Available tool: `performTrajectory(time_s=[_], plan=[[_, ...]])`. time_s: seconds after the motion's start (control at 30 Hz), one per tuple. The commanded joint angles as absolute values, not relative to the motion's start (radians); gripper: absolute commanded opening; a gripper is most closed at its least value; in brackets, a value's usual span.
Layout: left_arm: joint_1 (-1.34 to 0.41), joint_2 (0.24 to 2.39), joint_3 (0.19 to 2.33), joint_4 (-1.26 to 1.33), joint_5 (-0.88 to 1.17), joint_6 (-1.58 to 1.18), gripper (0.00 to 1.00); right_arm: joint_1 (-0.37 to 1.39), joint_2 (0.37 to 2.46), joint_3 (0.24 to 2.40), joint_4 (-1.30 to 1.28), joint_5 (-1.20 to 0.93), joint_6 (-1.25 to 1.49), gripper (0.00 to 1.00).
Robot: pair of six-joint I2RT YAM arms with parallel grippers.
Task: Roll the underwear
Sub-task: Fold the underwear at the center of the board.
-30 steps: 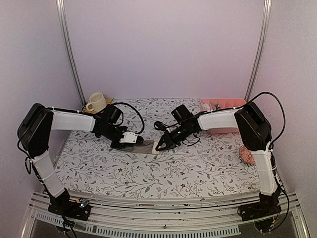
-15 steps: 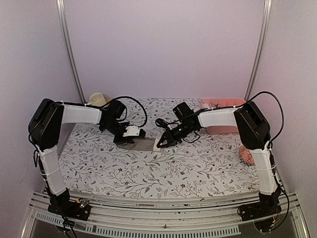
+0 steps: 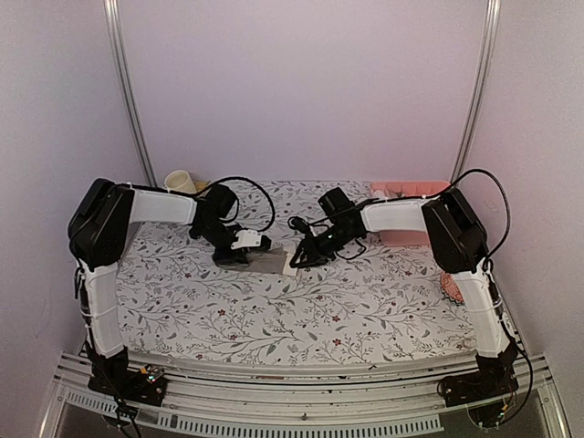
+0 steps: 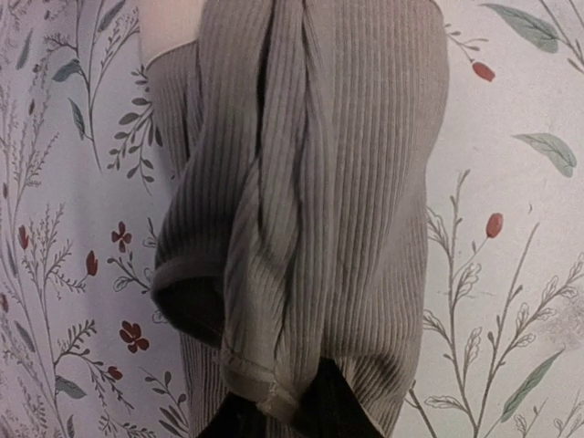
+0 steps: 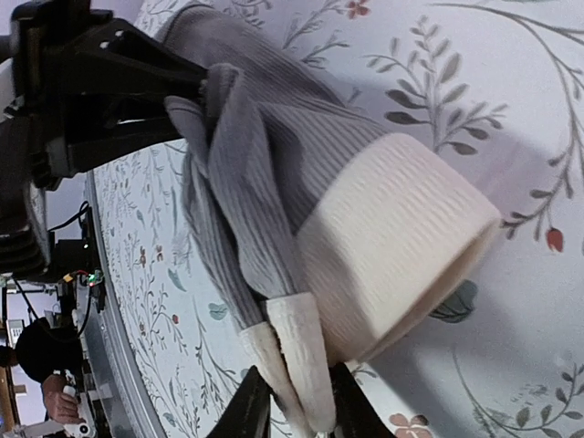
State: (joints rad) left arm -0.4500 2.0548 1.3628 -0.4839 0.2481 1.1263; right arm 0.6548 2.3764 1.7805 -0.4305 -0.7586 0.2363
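Taupe brief (image 3: pixel 265 264) on table left of tub (image 3: pixel 411 193), strung between left gripper (image 3: pixel 255 248) and right gripper (image 3: pixel 297 259). Soft, light, ribbed, floppy; judged to bunch and unroll if let go, so take it at cream-banded end and hem end. Both jaws narrowly parted around cloth folds; pinching or slack, can't tell. Vs earlier: both arms farther back, brief shifted with them, left elbow swung toward tub.

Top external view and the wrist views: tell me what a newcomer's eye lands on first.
The taupe underwear, bunched into a loose roll with a cream waistband, lies in the middle of the floral table. The left end effector and right end effector sit at its opposite ends. A pink bin sits at the far right.
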Motion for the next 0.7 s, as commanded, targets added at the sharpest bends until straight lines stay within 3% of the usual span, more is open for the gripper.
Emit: performTrajectory(time_s=[0.0, 0.2, 0.33, 0.47, 0.67], plan=[[-0.430, 2.102, 1.400, -0.538, 0.243, 1.100, 0.20, 0.644, 2.383, 1.813, -0.461, -0.632, 0.221, 0.24], [-0.424, 2.114, 1.419, -0.558, 0.258, 1.100, 0.21, 0.643, 2.359, 1.816, -0.444, -0.532, 0.182, 0.24], [-0.423, 2.120, 1.433, -0.572, 0.264, 1.096, 0.22, 0.642, 2.360, 1.818, -0.403, -0.578, 0.170, 0.14], [-0.420, 2.120, 1.443, -0.572, 0.264, 1.084, 0.23, 0.643, 2.359, 1.821, -0.371, -0.648, 0.173, 0.13], [-0.412, 2.116, 1.449, -0.572, 0.254, 1.075, 0.34, 0.644, 2.359, 1.808, -0.362, -0.681, 0.154, 0.29]])
